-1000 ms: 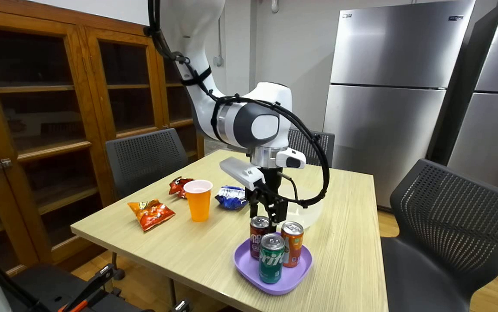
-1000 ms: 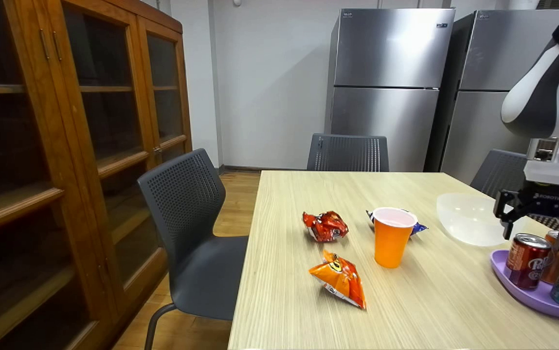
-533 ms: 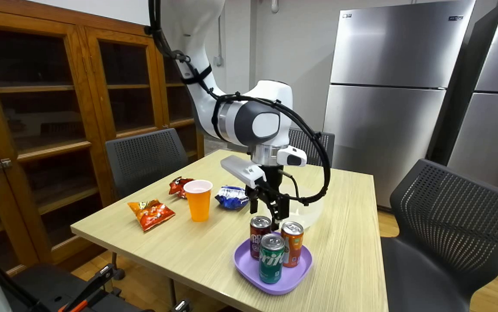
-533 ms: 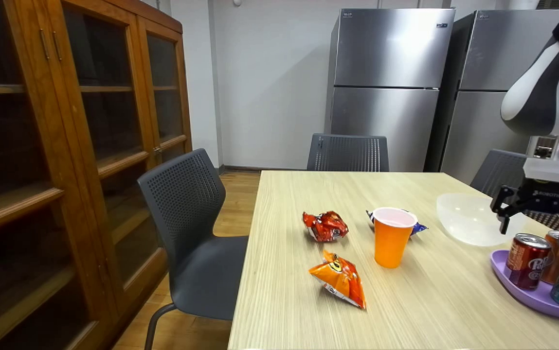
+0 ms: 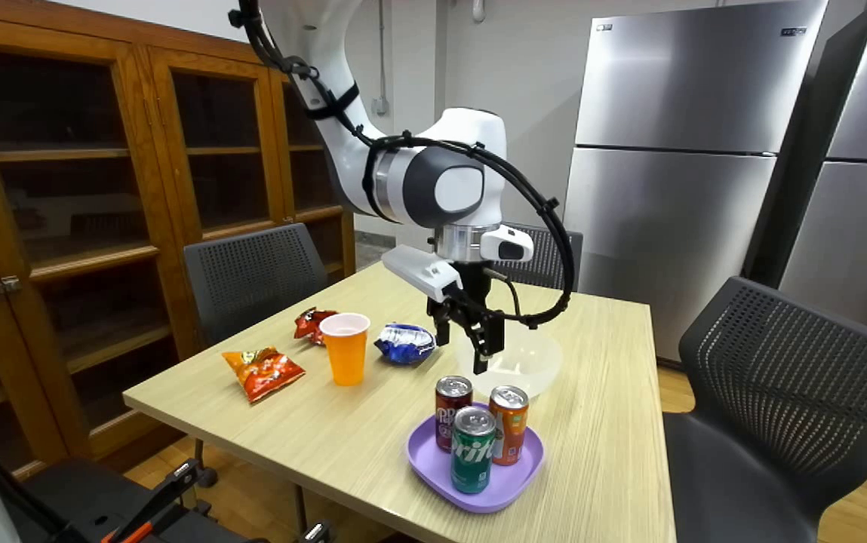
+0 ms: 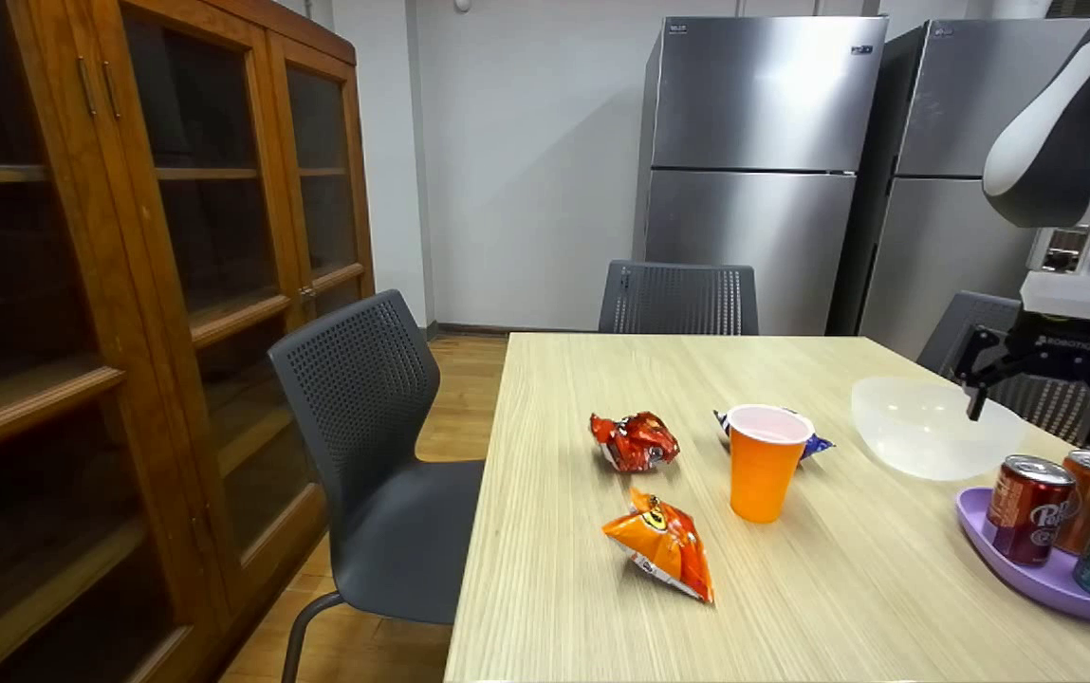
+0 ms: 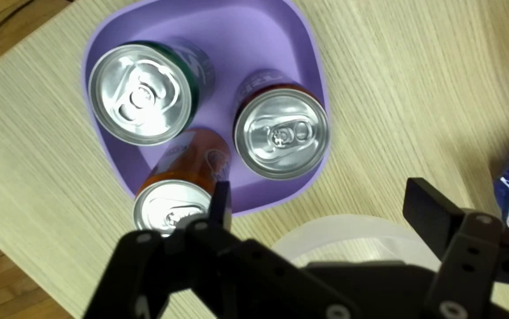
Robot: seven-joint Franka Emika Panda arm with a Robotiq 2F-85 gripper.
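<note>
Orange can (image 5: 511,428): upright on the purple tray (image 5: 505,492), lid up, grouped with the Sprite can (image 5: 472,452) and the Dr Pepper can (image 5: 446,420), both also upright. Hard to tell whether touching one another at the base. Just above and beside the group, find the gripper (image 7: 317,188) with jaws wide apart, holding nothing, with the table (image 7: 365,177) and the rim of the translucent bowl (image 7: 343,230) visible between them in the wrist view. Note one of the fingers (image 7: 220,201) lying across the edge of the orange can's lid in that view, yet with its tip (image 5: 481,365) clear of the can in an exterior view. Judged from this pose, at the step of clearing the can tops with free jaws. To do it well, rise straight up before any sideways travel, and avoid sweeping low, for risk of tipping the orange can, probably the first to be caught. Leave the spread wide until well above the lids, and twist only after that. Mind the bowl too, just beside the tray, probably light and quick to slide if brushed. Farther along the table, note the blue packet (image 5: 404,345), the orange cup (image 6: 761,479), the red packet (image 6: 635,442) and the orange packet (image 6: 666,548); behind, see a wooden cabinet (image 5: 148,151) and a steel refrigerator (image 5: 674,226).
</note>
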